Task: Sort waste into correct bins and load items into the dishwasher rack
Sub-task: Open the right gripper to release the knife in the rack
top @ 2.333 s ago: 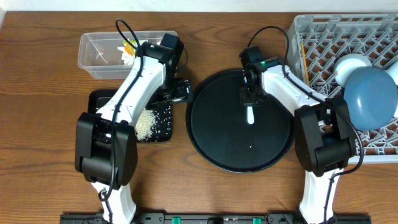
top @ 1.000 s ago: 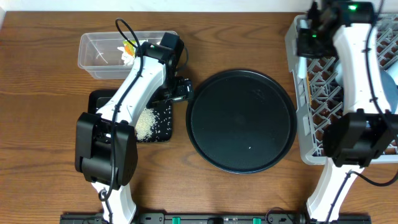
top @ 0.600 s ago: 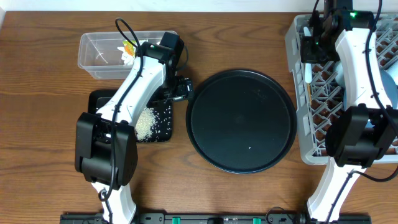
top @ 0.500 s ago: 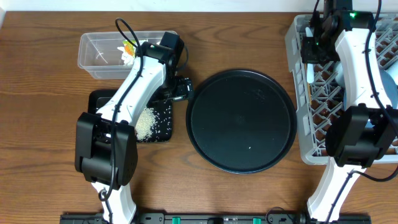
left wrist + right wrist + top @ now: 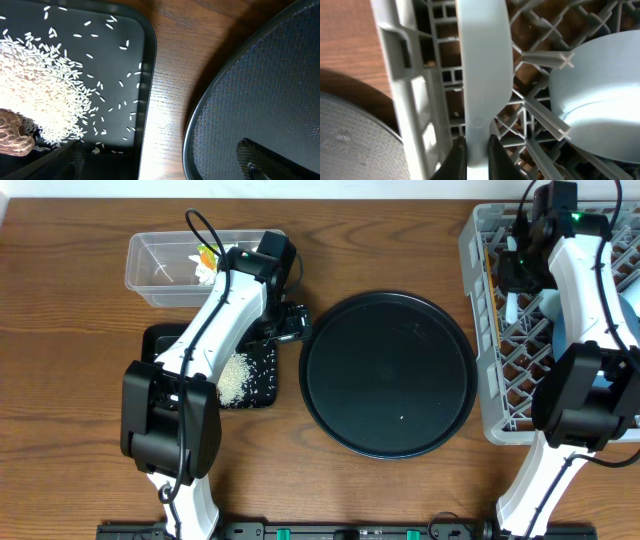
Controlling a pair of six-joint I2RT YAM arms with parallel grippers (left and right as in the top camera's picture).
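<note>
My right gripper [image 5: 476,150] is shut on the handle of the white utensil [image 5: 484,75], which lies over the lattice of the grey dishwasher rack [image 5: 410,90] just inside its left wall. The overhead view shows that gripper [image 5: 512,280] and the utensil [image 5: 511,308] at the rack's [image 5: 480,380] left side. A white bowl [image 5: 600,90] sits in the rack right beside the utensil. My left gripper [image 5: 160,167] is open over the wood between the black rectangular tray [image 5: 145,75] and the round tray. Rice [image 5: 45,85] and a brown lump [image 5: 12,135] lie in that tray.
The large round black tray [image 5: 388,373] sits mid-table, with its rim [image 5: 200,115] near my left fingers. A clear tub [image 5: 160,270] at the back left holds a printed wrapper and tissue [image 5: 207,260]. A thin chopstick [image 5: 487,275] lies along the rack's left wall.
The right arm has carried the utensil from the rack's back-left corner a little rightward and nearer, down over the lattice. The left arm has not moved.
</note>
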